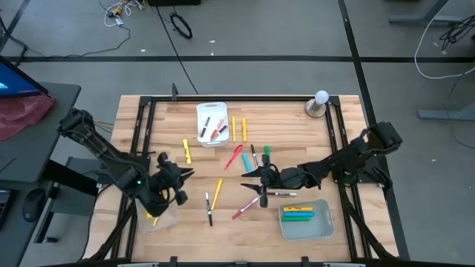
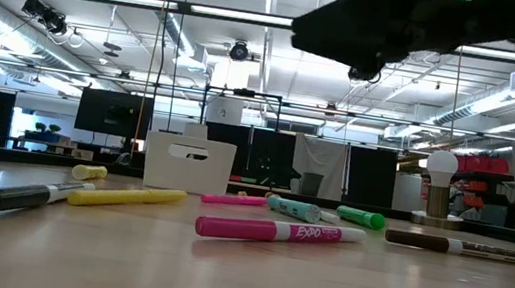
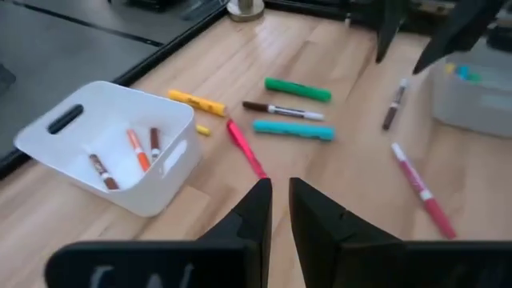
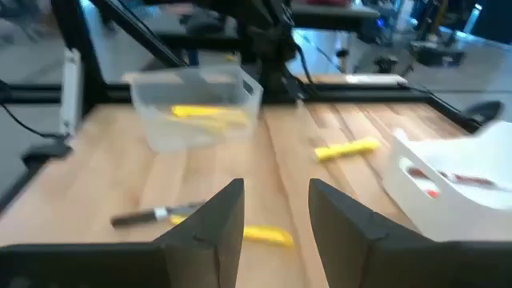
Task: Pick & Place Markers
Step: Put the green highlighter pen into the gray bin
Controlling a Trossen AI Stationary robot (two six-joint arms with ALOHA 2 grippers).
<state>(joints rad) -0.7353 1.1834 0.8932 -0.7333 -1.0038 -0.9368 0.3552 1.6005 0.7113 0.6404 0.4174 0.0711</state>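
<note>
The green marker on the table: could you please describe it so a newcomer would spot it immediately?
Start from the white tray at the table's far edge. Past its near corner lie three parallel markers; the green marker is the outermost, beyond the teal marker and the slim white marker.
</note>
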